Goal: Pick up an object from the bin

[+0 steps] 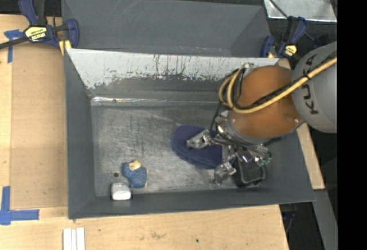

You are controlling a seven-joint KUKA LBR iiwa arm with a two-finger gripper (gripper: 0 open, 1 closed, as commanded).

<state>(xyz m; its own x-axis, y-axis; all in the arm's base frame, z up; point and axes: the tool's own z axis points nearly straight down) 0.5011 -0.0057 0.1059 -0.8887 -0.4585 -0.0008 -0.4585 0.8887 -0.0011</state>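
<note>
Grey metal bin, seen from above and a little to one side. The floor is scuffed and the far wall carries dark streaks.

The arm comes in from the right. The orange cover on the wrist sits low over the right half of the bin, with a yellow cable looped across it.

The gripper is down at floor level, right of centre. Its two metal fingers stand apart: one tip is at the upper left and the other at the lower right, near the front wall. The jaws read as spread, not clamped. A black block on the gripper body sits just right of the lower tip.

A dark blue soft thing, rounded and floppy like a cloth pouch, lies on the floor at centre-right. Its right part runs in between the two fingers; its left part lies free on the floor. Whether the tips touch it cannot be told.

Well apart, in the front-left corner, lies a small blue lump with a tan piece on top. A small white-grey block sits just beside it, against the front wall.
</note>
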